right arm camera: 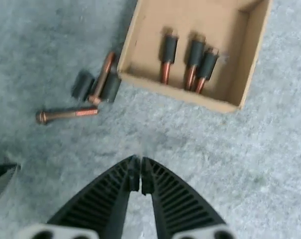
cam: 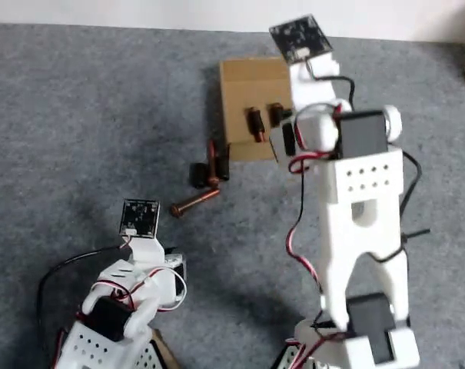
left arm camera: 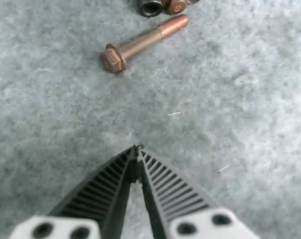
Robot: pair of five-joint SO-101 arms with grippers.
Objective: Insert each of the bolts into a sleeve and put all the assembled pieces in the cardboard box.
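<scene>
The bolt is copper-orange. The sleeve is black. The cardboard box is light brown. The surface is grey with tiny speckles. The left claw and right claw are black with stripy ridges. The right arm is white.

left end effector closed, empty — bolt beyond | sleeve
</scene>
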